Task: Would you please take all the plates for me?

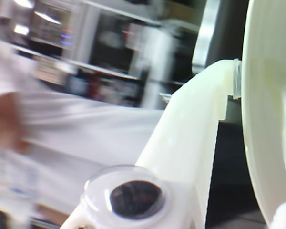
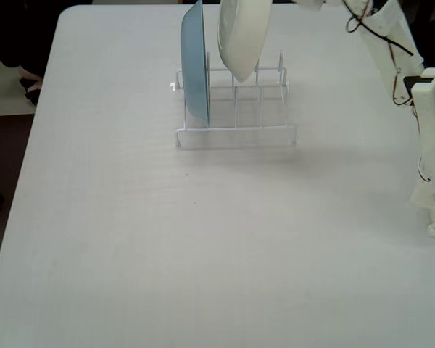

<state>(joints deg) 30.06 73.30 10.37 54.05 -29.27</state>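
In the fixed view a light blue plate (image 2: 196, 65) stands upright in the left slot of the white wire rack (image 2: 235, 135). Just right of it a white plate (image 2: 241, 36) hangs tilted over the rack, its lower rim down among the tops of the wires. The gripper holds it from the top edge of that view and is mostly cut off there. In the wrist view my gripper (image 1: 238, 88) is shut on the white plate (image 1: 267, 119), with one white finger (image 1: 190, 143) pressed against the plate's rim.
The arm's white links and base (image 2: 433, 145) stand along the table's right edge in the fixed view. A dark shape (image 2: 29, 87) lies beyond the table's left edge. The wrist view shows blurred shelves (image 1: 100, 47) behind.
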